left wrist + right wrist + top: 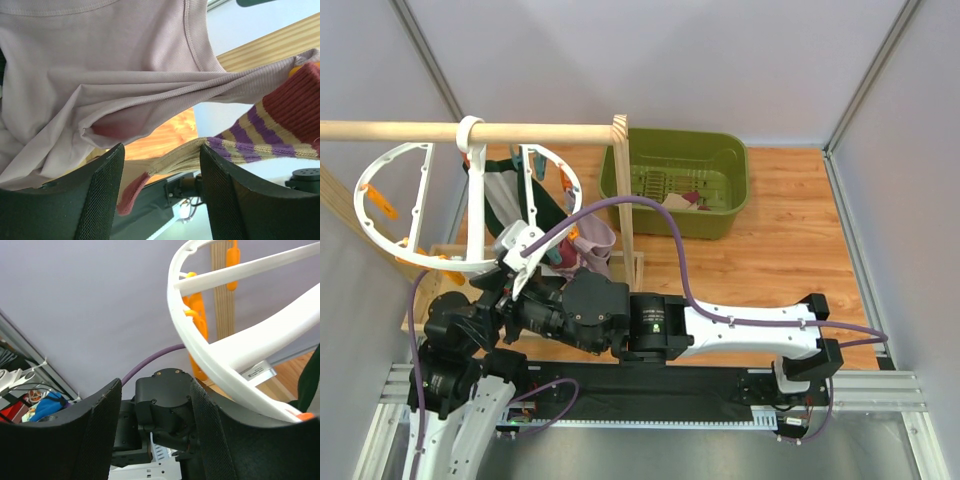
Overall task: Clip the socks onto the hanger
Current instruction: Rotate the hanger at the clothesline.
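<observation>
My left hand (161,148) is open, the striped sock (270,135) stretched just past it; my right hand (155,385) is open near the hanger (260,335).

The left gripper (161,150) is seen from the wrist, its dark fingers (100,195) set apart. A striped sock (260,135), cream and purple with maroon ends, is stretched across the gap. A mauve garment (100,60) is draped above, and the wooden table (270,47) is glimpsed behind.

Sock (260,135): cream, purple stripes, maroon ends, stretched across gap of left gripper (161,150). Hanger (260,335): white spoked ring, orange clips, tilted, above right gripper (155,385).
</observation>
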{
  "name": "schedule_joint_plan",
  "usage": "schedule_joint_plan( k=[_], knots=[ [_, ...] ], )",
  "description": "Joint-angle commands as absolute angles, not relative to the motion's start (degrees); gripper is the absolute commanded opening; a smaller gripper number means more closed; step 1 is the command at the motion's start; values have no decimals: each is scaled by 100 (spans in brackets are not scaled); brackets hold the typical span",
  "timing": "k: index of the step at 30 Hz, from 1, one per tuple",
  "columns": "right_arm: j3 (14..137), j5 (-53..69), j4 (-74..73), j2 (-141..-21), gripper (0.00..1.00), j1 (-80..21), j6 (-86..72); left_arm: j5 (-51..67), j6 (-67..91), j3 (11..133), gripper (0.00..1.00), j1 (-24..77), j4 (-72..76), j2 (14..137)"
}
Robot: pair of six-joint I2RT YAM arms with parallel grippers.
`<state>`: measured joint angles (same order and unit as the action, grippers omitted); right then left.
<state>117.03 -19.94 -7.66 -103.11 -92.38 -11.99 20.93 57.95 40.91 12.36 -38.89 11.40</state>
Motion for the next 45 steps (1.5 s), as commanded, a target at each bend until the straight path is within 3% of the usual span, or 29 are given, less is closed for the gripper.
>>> schedule_joint_plan(
  k=[1, 20, 28, 34, 45],
  knots=[
    [11866, -2390, -712, -10310, 59, -9149, -1020, 2136, 5266, 4394, 69, 1239, -4130, 1160],
    [12156, -2662, -870, -10793, 58, -9026, -256, 2065, 4518, 4667, 72, 1239, -4649, 1354],
    [11031, -3542, -466, -9985, 58, -8754, 132, 2004, 4588, 4746, 73, 1239, -5045, 941],
    [10284, -3551, -325, -9343, 58, -8368, 141, 2118, 4790, 5053, 73, 1239, -5387, 519],
    [9501, -2928, -632, -8394, 60, -7305, 35, 1213, 4939, 6222, 73, 1239, -6162, 255]
  ],
)
